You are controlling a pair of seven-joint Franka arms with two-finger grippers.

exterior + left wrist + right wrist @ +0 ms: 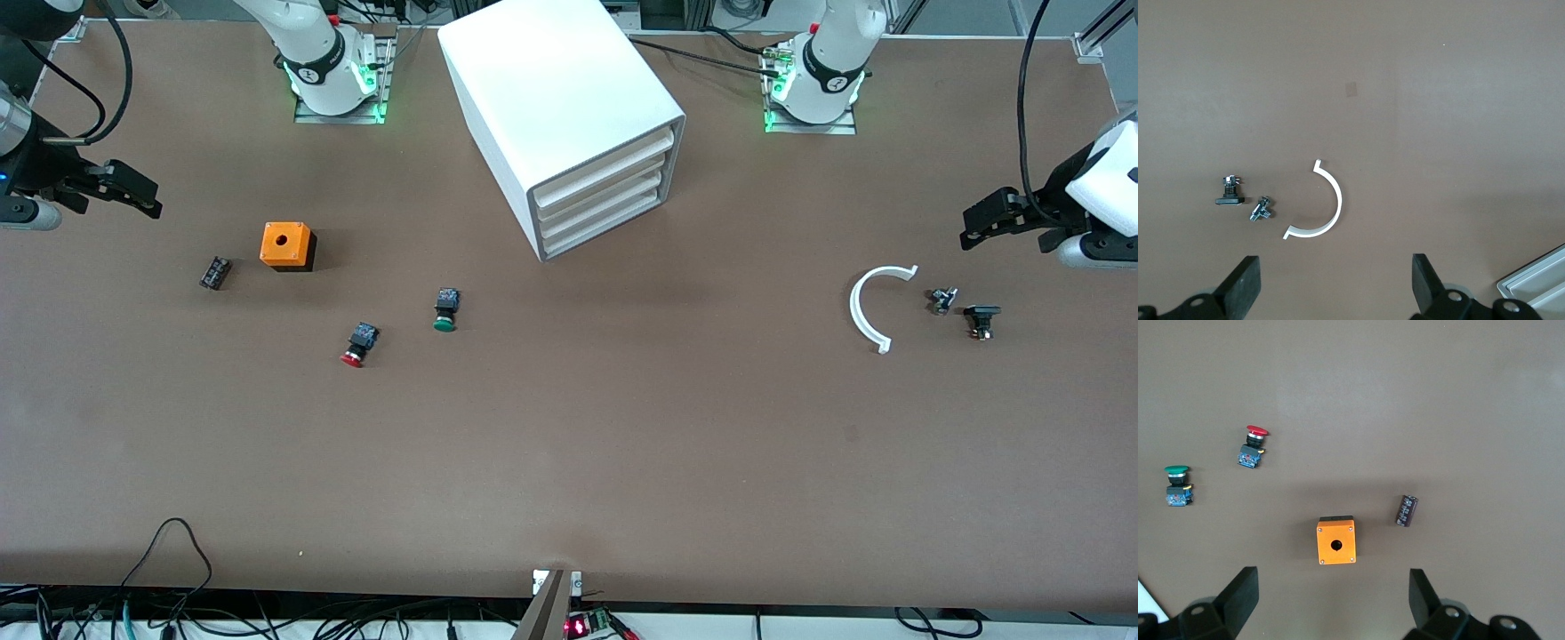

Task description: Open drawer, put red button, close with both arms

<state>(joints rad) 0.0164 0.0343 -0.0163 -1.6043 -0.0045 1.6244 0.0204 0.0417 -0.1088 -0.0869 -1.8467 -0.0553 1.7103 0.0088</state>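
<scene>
The white cabinet (pixel 560 107) stands at the table's middle, close to the arm bases. Its four tray drawers (pixel 605 191) are all shut. The red button (pixel 358 345) lies on its side on the table, nearer the front camera than the cabinet, toward the right arm's end; it also shows in the right wrist view (pixel 1253 445). My right gripper (pixel 133 191) is open and empty, in the air at the right arm's end of the table (pixel 1333 593). My left gripper (pixel 987 222) is open and empty, in the air at the left arm's end (pixel 1336 280).
A green-capped button (pixel 445 309) lies beside the red one. An orange box (pixel 287 246) and a small black cylinder (pixel 214 272) lie under the right gripper's area. A white arc piece (pixel 869 307), a small metal part (pixel 942 300) and a black part (pixel 981 320) lie toward the left arm's end.
</scene>
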